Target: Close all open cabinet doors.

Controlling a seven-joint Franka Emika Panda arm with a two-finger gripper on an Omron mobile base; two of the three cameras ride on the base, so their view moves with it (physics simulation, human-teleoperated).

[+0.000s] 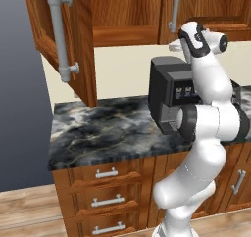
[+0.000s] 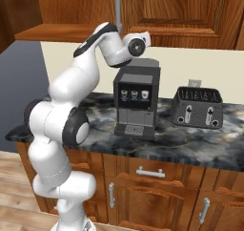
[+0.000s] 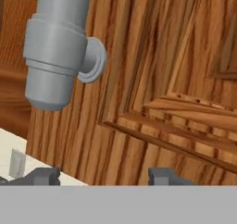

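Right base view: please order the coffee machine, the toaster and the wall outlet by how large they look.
1. coffee machine
2. toaster
3. wall outlet, partly hidden behind the toaster.

Light is even and fairly bright, with no clear source. Soft sheen shows on the marble counter (image 1: 98, 133). The hand view looks slightly soft, perhaps from closeness.

Desk (image 1: 98, 133): dark marbled stone top over wooden drawers. Black coffee machine (image 2: 137, 101) stands upright on it toward the back wall. Dark grey toaster (image 2: 198, 107) sits on the same top, apart from the machine, on its right in the right base view. Left stretch of the top is bare stone.
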